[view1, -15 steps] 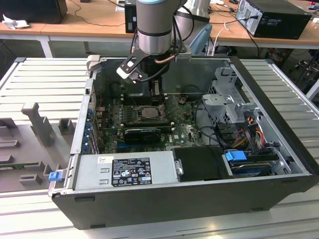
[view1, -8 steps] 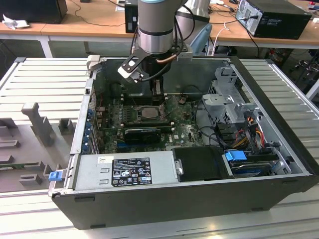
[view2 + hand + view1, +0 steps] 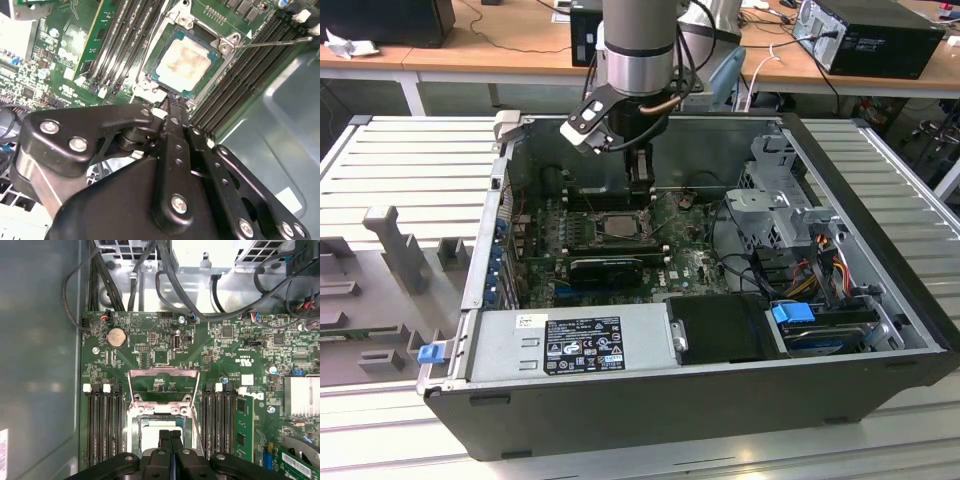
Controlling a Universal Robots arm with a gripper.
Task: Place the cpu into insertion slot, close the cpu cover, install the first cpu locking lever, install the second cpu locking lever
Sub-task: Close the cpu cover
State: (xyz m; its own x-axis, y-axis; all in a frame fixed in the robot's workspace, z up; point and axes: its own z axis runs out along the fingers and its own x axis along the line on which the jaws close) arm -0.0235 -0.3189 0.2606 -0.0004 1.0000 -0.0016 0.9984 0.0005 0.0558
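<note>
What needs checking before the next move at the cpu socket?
1. The cpu lies in the insertion slot: ok.
2. The cpu sits fully flat: cannot tell.
3. The cpu cover is closed: not ok, it stands raised off the cpu.
4. One locking lever is latched: not ok, it juts free of the socket.
5. The tool is free: ok, shut at the socket's edge with nothing seen in it.
</note>
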